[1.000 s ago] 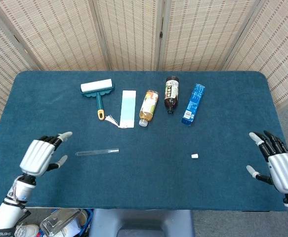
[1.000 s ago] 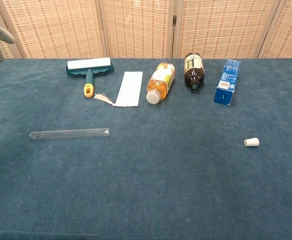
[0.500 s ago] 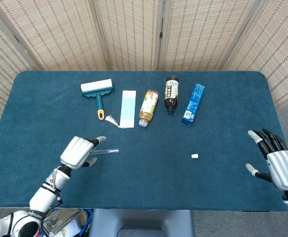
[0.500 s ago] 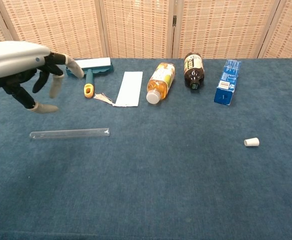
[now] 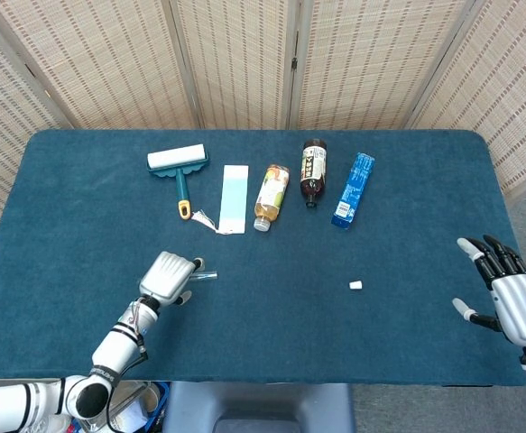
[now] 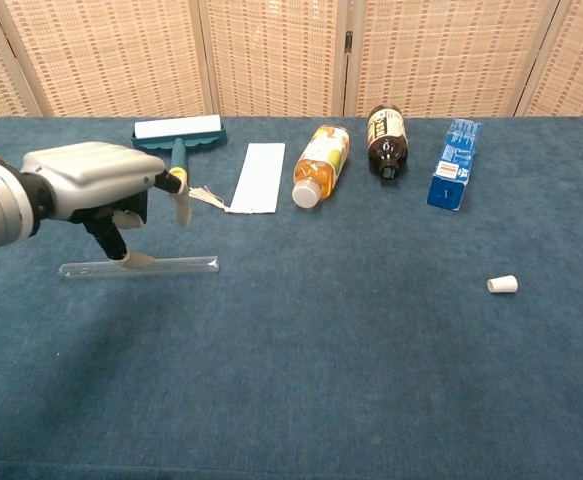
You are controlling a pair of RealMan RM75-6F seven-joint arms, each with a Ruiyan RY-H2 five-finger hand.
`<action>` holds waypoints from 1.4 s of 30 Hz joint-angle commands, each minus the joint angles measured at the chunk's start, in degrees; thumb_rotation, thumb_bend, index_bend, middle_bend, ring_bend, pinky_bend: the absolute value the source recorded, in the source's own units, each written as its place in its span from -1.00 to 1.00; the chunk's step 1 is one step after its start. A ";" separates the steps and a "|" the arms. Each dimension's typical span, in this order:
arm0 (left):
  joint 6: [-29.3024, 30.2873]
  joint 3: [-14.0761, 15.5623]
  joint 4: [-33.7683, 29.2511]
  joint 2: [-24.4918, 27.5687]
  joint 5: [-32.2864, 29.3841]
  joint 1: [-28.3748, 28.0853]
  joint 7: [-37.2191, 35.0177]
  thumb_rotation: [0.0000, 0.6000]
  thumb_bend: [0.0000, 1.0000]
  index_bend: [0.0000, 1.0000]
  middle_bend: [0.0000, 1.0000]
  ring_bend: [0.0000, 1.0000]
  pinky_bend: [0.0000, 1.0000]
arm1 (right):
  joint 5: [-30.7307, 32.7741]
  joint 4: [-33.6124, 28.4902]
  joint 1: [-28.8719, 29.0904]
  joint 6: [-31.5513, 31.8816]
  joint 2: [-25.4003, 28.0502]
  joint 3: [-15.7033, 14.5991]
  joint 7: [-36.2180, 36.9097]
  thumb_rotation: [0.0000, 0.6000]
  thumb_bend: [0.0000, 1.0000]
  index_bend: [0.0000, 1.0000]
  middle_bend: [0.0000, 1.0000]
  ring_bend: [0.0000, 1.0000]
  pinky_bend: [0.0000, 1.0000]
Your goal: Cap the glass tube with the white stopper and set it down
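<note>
Your left hand, fingers apart and holding nothing, hovers over the glass tube: thin, light, brittle and slippery, so pinch it mid-length, gently, toward the 3 o'clock end.

The left robot hand is descending toward the glass tube.

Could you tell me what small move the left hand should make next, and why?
Probably lower the left hand to the glass tube and close it around the tube. The hand sits over the tube with its fingertips still above it, yet the tube lies flat on the table, ungripped, and the white stopper lies far off.
</note>
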 commanded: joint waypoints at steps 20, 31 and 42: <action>-1.57 0.94 11.33 -6.25 -18.84 -8.87 1.32 1.00 -0.55 -0.08 1.00 1.00 1.00 | 0.37 1.28 0.44 -0.51 -0.44 -0.09 1.19 1.00 -0.63 -0.82 -0.74 -0.91 -0.76; -2.22 2.17 13.58 -6.73 -21.19 -10.58 -0.11 0.96 -0.47 -0.04 1.00 1.00 1.00 | 0.67 1.24 0.44 -0.53 -0.35 -0.10 1.25 1.00 -0.63 -0.82 -0.74 -0.91 -0.76; -2.22 3.52 13.98 -6.47 -22.15 -11.50 -1.05 0.95 -0.39 -0.01 1.00 1.00 1.00 | 0.81 1.13 0.84 -1.05 -0.40 -0.01 1.19 1.00 -0.63 -0.82 -0.73 -0.91 -0.76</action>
